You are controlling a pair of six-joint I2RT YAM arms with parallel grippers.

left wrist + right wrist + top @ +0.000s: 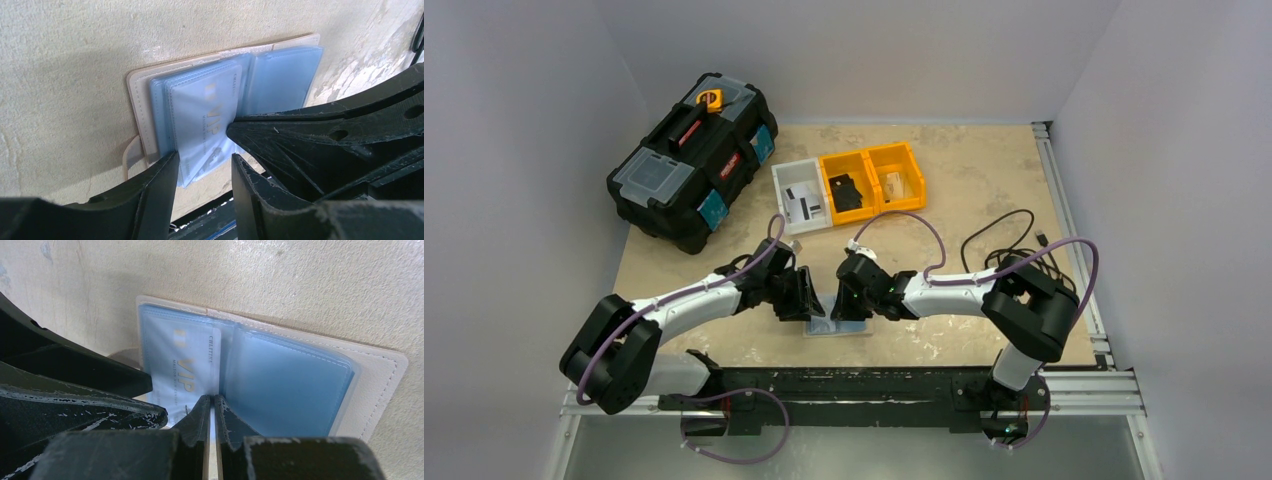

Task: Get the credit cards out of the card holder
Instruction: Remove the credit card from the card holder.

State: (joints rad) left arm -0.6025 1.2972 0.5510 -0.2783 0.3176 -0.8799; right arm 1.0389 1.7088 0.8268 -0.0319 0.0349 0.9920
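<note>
Now, toolbox [692,160]: black, with a yellow tape measure on its lid; you will find it at the far left corner of the worktop.
Left gripper [204,159]: low over the worktop near the middle of the near edge; its fingers [160,190] stand well apart, one on each side of the near edge of the holder's left page; they clasp nothing.
Card holder [137,100]: lying open and flat close to the middle of the near edge, between your two grippers; pale beige cover, blue see-through sleeves inside.
Credit cards [205,110]: one pale card marked VIP shows inside the left sleeve; you cannot tell whether more lie beneath it.
Bins [849,188]: a white one and two yellow ones in a row, towards the far edge at the middle.
Right gripper [214,399]: tips down on the holder's middle fold, just beside the VIP card; fingers nearly together, only a thin slit between them; whether they pinch anything you cannot tell.
Cable [1014,235]: black, looped near the right edge.
</note>
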